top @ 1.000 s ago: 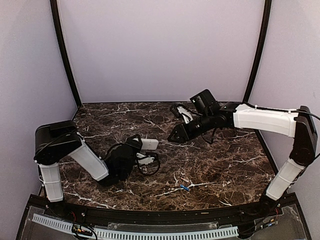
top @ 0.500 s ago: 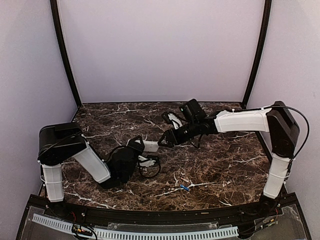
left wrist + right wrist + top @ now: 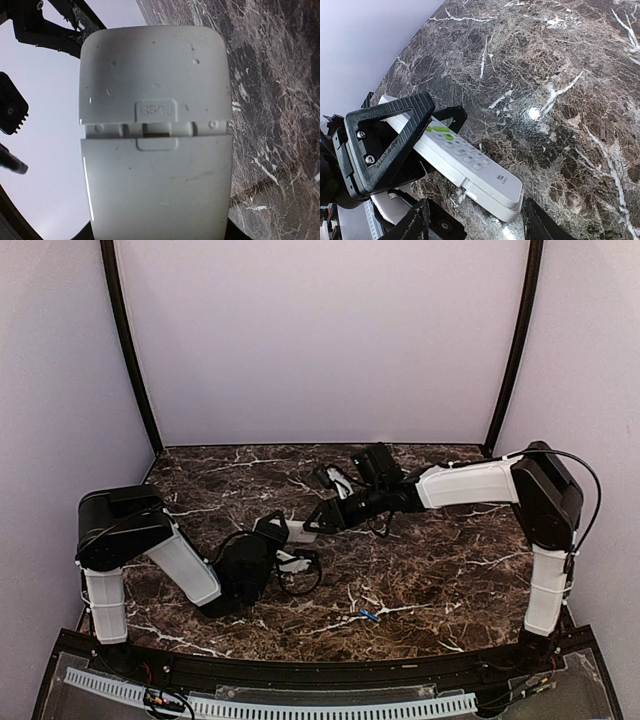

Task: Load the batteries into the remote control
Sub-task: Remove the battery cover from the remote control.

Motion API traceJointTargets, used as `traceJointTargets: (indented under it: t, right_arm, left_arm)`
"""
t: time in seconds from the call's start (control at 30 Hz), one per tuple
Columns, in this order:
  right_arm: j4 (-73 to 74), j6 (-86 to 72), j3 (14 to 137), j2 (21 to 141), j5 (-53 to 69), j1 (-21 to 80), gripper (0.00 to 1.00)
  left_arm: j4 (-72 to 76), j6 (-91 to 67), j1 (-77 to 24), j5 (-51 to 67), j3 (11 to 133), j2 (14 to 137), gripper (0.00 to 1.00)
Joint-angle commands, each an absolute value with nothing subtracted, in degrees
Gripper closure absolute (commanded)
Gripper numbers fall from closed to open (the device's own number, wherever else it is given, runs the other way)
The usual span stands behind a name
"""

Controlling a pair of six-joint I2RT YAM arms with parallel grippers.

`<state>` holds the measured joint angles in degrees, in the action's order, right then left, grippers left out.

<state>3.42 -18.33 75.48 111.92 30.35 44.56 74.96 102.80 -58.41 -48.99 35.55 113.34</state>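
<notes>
Left gripper (image 3: 274, 532) is clenched on the remote control (image 3: 299, 531), mid-table. Right gripper (image 3: 477, 219) hangs spread wide at the remote's free end. Further right, one blue battery (image 3: 368, 616) lies beside a dark one on the marble table (image 3: 450, 580).

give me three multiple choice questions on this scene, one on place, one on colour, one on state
1. Where is the blue battery? A on the table, apart from both arms; B in the right gripper; C on the left arm.
2. Which colour shows among the remote control buttons? A red; B green; C orange.
3. The left gripper is: A open; B shut on the remote control; C out of view.
Answers: A, it lies there beside a dark one; B, the right wrist view shows green ones; B, it clamps the remote control.
</notes>
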Motion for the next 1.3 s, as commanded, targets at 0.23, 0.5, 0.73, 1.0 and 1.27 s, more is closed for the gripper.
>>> traceJointTargets:
  t: [0.23, 0.5, 0.73, 1.0, 1.27]
  right_arm:
    - [0.52, -19.25, 73.24, 109.97, 34.18, 44.75, 0.48]
    - [1.11, -17.69, 69.32, 106.83, 35.44, 46.57, 0.56]
    - [2.21, -16.35, 65.15, 101.87, 33.45, 47.09, 0.58]
    - [4.11, -16.20, 64.19, 99.02, 25.66, 46.81, 0.52]
    - [5.65, -15.68, 72.08, 106.64, 21.45, 46.67, 0.48]
  left_arm:
    - [92.58, 101.15, -58.74, -49.72, 35.96, 111.28, 1.00]
    - [92.61, 100.63, -58.71, -49.81, 35.95, 111.53, 1.00]
    - [92.59, 100.46, -58.71, -49.91, 35.95, 111.56, 1.00]
    - [92.63, 100.20, -58.72, -50.00, 36.07, 111.54, 1.00]
    - [92.58, 100.13, -58.71, -50.07, 35.89, 111.14, 1.00]
